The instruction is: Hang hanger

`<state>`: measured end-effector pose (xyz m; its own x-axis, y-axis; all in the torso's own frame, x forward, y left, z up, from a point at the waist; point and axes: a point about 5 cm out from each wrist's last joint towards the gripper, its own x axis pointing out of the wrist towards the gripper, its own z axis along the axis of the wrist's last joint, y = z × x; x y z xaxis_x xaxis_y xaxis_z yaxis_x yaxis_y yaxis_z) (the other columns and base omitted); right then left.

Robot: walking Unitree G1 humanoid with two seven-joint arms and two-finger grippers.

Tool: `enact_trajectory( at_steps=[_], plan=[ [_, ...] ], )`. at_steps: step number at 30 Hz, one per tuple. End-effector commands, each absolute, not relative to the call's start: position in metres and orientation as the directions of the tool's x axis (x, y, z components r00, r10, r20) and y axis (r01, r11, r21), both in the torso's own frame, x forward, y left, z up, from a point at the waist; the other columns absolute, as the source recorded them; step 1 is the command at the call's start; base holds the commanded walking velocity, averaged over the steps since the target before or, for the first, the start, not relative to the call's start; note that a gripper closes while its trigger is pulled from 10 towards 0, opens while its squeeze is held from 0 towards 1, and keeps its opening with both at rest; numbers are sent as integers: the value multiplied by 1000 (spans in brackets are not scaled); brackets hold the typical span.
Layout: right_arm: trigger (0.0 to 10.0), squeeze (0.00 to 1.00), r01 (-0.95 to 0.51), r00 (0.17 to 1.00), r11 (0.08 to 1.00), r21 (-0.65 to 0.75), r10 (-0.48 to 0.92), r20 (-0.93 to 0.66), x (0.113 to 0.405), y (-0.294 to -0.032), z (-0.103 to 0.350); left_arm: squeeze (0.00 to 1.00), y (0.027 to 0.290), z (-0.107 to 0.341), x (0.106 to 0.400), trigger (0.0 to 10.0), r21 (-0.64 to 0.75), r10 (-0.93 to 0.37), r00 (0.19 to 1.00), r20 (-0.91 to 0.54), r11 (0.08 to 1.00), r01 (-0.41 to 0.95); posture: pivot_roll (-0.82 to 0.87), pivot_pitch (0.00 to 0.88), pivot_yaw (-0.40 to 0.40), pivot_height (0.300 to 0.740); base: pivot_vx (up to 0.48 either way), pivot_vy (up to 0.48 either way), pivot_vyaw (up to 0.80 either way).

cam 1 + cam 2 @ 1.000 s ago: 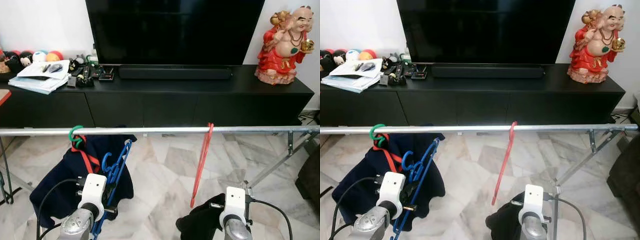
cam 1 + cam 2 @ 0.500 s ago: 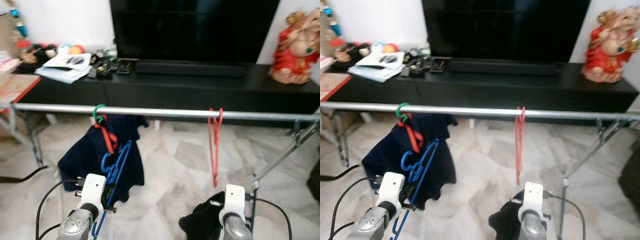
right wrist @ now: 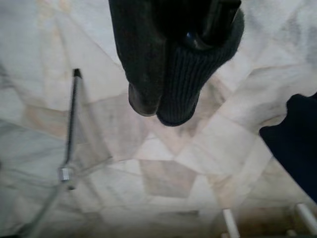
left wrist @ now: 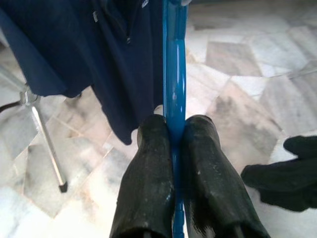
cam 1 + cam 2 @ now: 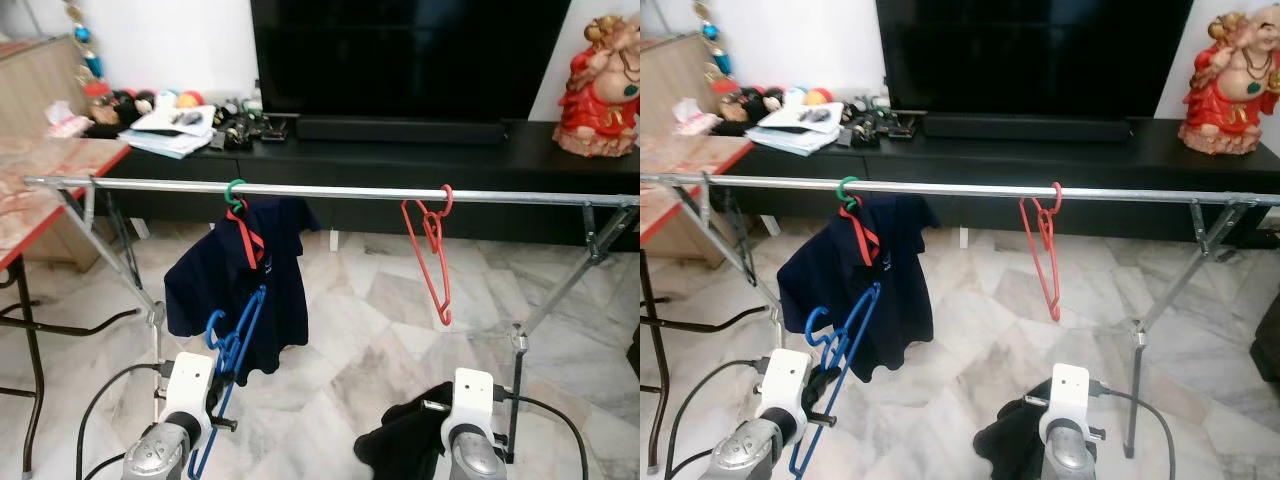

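- Left eye view: the blue hanger [image 5: 232, 345] stands near the left, below the silver rail [image 5: 330, 190], its hook up in front of the navy shirt [image 5: 235, 285] that hangs from a green-hooked hanger [image 5: 236, 193]. The left gripper [image 5: 222, 385] holds it low on one sloped arm, the silver forearm reaching up and forward from the near left. A red hanger [image 5: 432, 250] is already on the rail further right. The blue one looks like thin plastic: light, fairly stiff, probably slick, so a hold closer to the hook would likely steady it for the lift.
- Right eye view: the right gripper [image 5: 1015, 440] sits low at the near right, carrying a dark cloth [image 5: 1005, 450] above the marble floor [image 5: 970, 330].
- Left wrist view: the two black fingers [image 4: 148, 168] are clamped flat on the blue bar, which runs straight between them toward the shirt.
- Right wrist view: the right fingers [image 3: 143, 59] are pressed together around the dark knit cloth, pointing down at the floor.
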<state>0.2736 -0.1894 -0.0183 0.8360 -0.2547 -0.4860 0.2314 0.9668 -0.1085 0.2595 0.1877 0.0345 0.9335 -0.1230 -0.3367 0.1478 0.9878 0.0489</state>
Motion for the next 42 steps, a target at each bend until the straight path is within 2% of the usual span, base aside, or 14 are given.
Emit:
enact_trajectory(
  at_steps=[1,11,16,22,24,26,27,31,32,37,39,42],
  plan=[
    [10000,0,229,857,969,-95,-247,-452,282,-185,-11,0,193,39,262,10000,58,-111,939,-327,989,137,123,0,13,740,-251,0,0],
    [10000,0,222,863,971,-93,-240,-444,286,-183,-7,0,193,39,263,10000,56,-115,937,-329,988,141,126,0,11,740,-102,0,0],
    [10000,0,213,872,972,-95,-233,-430,293,-185,-1,0,189,41,263,10000,9,-183,928,-323,980,197,127,0,11,740,0,0,0],
    [10000,0,150,888,979,-137,-194,-417,302,-182,7,0,186,43,263,10000,15,-286,890,-354,950,311,126,0,10,740,0,0,0],
    [10000,0,105,898,981,-166,-165,-409,309,-179,13,0,181,46,263,10000,6,-394,830,-394,902,431,129,0,10,740,0,0,0],
    [10000,0,50,911,978,-201,-127,-393,317,-174,20,0,176,44,260,10000,32,-494,735,-464,820,571,129,0,10,740,0,0,0],
    [10000,0,6,918,972,-235,-99,-385,323,-170,26,0,174,43,258,10000,41,-548,659,-514,752,658,129,0,10,740,0,0,0],
    [10000,0,-31,926,961,-275,-76,-371,333,-165,36,0,172,48,261,10000,34,-609,559,-563,658,752,129,0,9,740,0,0,0],
    [10000,0,-33,930,961,-274,-71,-360,339,-163,43,0,168,51,262,10000,28,-644,483,-593,584,812,133,0,7,740,0,0,0],
    [10000,0,-36,934,959,-279,-67,-351,347,-160,53,0,161,60,266,10000,27,-684,406,-607,492,870,132,0,7,740,0,0,0],
    [10000,0,-67,941,957,-281,-33,-337,355,-153,64,0,153,70,271,10000,5,-725,332,-603,413,911,127,0,9,740,0,0,0],
    [10000,0,-100,943,954,-281,2,-332,359,-147,70,0,146,77,273,10000,-16,-758,289,-585,368,930,126,0,9,740,0,0,0]
  ],
)
